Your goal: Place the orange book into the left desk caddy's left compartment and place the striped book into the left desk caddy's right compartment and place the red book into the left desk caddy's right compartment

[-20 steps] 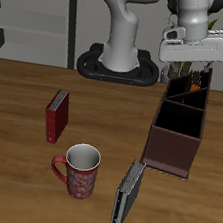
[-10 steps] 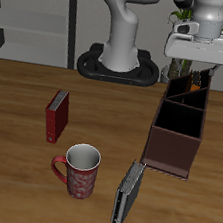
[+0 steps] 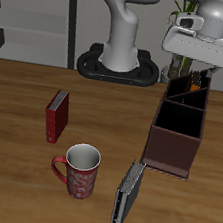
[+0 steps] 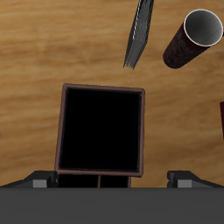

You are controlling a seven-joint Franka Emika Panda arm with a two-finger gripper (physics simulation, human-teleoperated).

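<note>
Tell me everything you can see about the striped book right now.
The striped book is thin, with a dark grey-black cover, fine pale stripes and pale page edges. It stands upright on the wooden table near the front edge, leaning slightly. It sits between the patterned mug and the near end of the left desk caddy, apparently touching neither. The gripper is just above the caddy's far end, close to it.

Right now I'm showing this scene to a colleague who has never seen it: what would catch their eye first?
Probably the gripper hanging just above the far end of the long dark left desk caddy. Next, the red-patterned mug near the table's front edge, with the striped book standing beside it. The red book stands alone, farther back.
</note>
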